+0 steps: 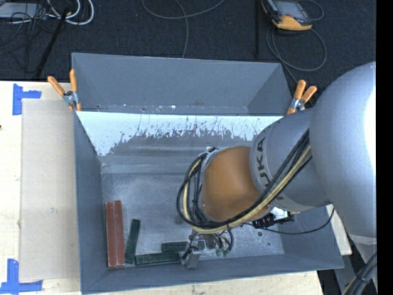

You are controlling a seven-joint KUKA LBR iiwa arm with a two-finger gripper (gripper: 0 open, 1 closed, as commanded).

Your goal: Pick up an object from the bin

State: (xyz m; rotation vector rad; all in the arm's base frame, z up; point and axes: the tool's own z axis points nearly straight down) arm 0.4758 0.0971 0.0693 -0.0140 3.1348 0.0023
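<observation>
Pincer [194, 255] is low at the bin floor near the front wall, tip touching or just beside the right ends of two dark green bars. How far open it is cannot be told, since the wrist hides it, and nothing is seen held. The short green bar [174, 246] lies flat just to its left, and the long green bar [156, 259] lies along the front wall just below that; whether the tip is around either or only next to them can't be told. Further left a third green bar [132, 237] lies slanted, then a reddish-brown block [114, 234] lies lengthwise near the left wall. The rest of the bin [178, 82] floor is bare. Handling guess: the bars look like thin, rigid, light sticks, probably wood or plastic. They lie flat, so a grasp has to go across the narrow width near mid-length; an end grip would likely let one swing or slip. The long bar is tight to the wall, so there is little room on that side. The brown block is thicker, an easier bite but well apart from the pincer. Pose: the wrist with its orange cover [227, 183] points steeply down and toward the front-left, cables [187, 192] looped round it, and the big grey arm [344, 152] comes in from the right over the bin's rim.
</observation>
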